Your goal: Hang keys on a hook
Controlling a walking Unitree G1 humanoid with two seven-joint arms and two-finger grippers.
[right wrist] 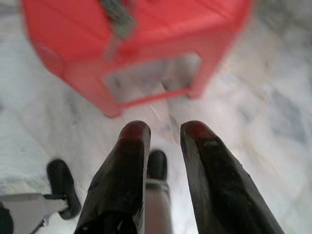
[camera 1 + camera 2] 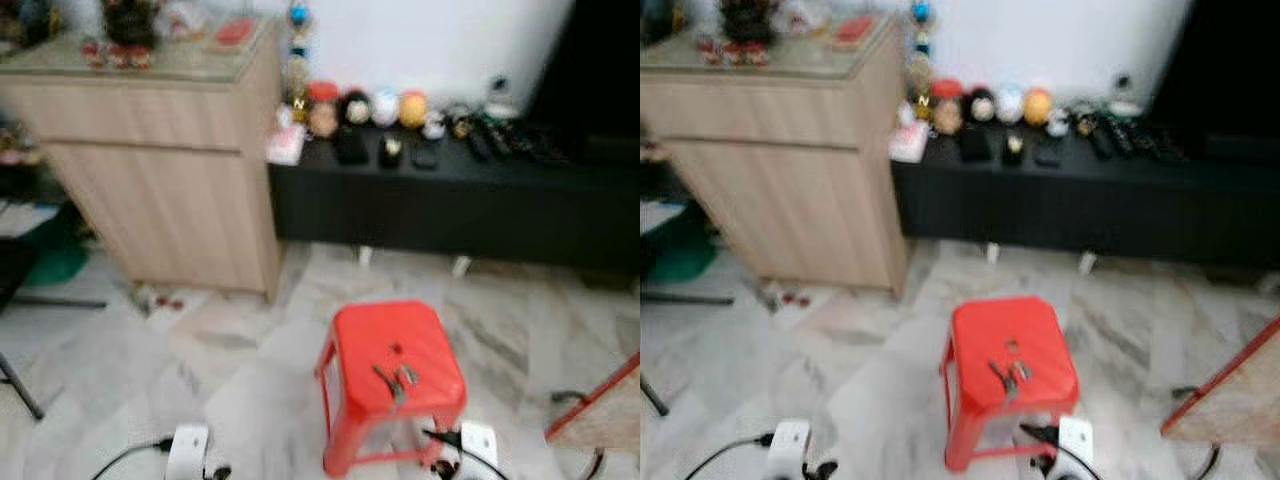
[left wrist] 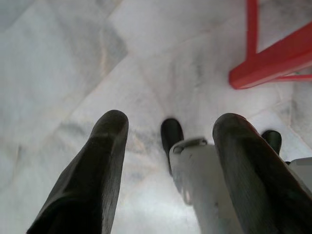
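- Keys (image 2: pixel 397 379) lie flat on the red stool (image 2: pixel 385 345), a small bunch of dull grey metal near the front edge of the seat, just in front of a small hole in the middle of it
- The stool is moulded plastic, square with rounded corners and splayed legs, standing on pale marble floor (image 2: pixel 240 370) veined in grey
- Left gripper (image 3: pixel 170 146) hangs low over that floor, its two long black fingers (image 3: pixel 92 170) spread well apart with nothing between them; the fingers are matte and rounded at the tips
- In the left wrist view a red leg and crossbar of the stool sit in the far corner
- Right gripper (image 1: pixel 165 134) hangs just beside the stool's near side, fingers (image 1: pixel 124 165) a narrow gap apart and holding nothing; the tips catch a red glow
- In the right wrist view the keys (image 1: pixel 116 14) show as a blurred grey shape on the seat's near edge
- Beyond the stool, a light wood-grain cabinet (image 2: pixel 160 170) with a glassy top stands at the left, small ornaments crowded on it
- Next to it runs a long low black bench (image 2: pixel 450 205) on short pale feet, a row of round, coloured figurines (image 2: pixel 370 108) lined up along its back edge against the white wall
- The head views are soft with blur, so finer detail on the keys cannot be made out
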